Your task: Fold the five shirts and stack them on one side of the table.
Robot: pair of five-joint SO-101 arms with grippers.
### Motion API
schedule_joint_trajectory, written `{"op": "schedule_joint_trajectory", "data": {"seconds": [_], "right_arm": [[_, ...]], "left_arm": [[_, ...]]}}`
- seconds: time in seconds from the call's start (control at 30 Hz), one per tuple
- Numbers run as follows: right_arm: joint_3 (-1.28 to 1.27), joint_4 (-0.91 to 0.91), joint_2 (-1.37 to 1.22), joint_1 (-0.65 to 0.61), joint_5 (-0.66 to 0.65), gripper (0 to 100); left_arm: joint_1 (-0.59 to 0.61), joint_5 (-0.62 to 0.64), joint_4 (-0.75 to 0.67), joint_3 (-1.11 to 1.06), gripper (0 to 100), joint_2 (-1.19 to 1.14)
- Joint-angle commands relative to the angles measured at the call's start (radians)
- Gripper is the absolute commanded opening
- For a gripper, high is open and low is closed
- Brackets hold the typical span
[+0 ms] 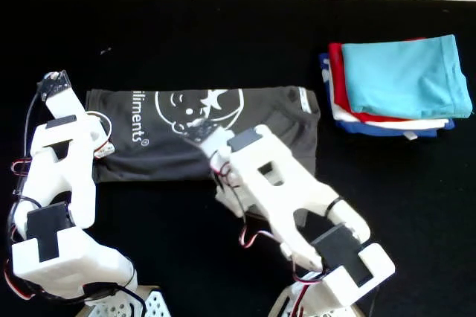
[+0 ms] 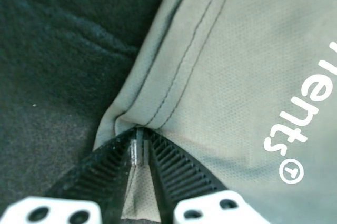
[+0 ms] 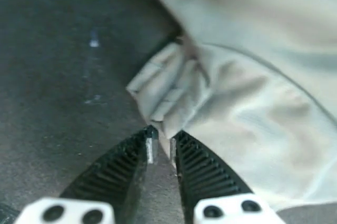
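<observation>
Between the clenched tips of the left gripper (image 2: 141, 142) sits a pinched fold of the grey shirt (image 2: 237, 77), caught at its double-stitched hem, with white lettering on the cloth just beyond the jaws. Further along the same shirt, the right gripper (image 3: 162, 142) is drawn nearly together on a bunched fold of cloth at its tips. Under both pincers lies the black table (image 1: 186, 34), where the shirt is spread as a long band. Well apart from the right gripper, past the shirt's other end from the left one, rests a stack of folded shirts (image 1: 401, 86), light blue on top.
</observation>
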State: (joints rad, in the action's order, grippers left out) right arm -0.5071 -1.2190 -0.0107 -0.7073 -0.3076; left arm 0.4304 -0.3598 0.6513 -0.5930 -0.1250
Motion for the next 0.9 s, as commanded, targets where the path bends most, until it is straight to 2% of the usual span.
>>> {"op": "schedule_joint_trajectory", "data": {"seconds": [0.0, 0.23, 0.43, 0.5, 0.63, 0.87], "right_arm": [[-0.005, 0.001, 0.05, -0.05, -0.009, 5.2], [0.128, -0.14, 0.051, -0.042, -0.011, 5.2], [0.255, -0.255, 0.047, 0.093, -0.011, 5.2], [0.243, -0.257, 0.042, 0.147, -0.014, 5.2], [0.128, -0.217, 0.042, 0.232, -0.13, 5.2], [-0.056, -0.067, 0.042, 0.245, -0.147, 5.2]], "left_arm": [[-0.005, 0.009, -0.035, -0.002, 1, -0.001], [-0.007, 0.009, -0.035, -0.002, 1, -0.001], [-0.007, 0.009, -0.035, -0.002, 1, -0.001], [-0.007, 0.009, -0.035, -0.002, 1, -0.001], [-0.007, 0.009, -0.035, -0.002, 1, -0.001], [-0.007, 0.009, -0.035, -0.002, 1, -0.001]]}}
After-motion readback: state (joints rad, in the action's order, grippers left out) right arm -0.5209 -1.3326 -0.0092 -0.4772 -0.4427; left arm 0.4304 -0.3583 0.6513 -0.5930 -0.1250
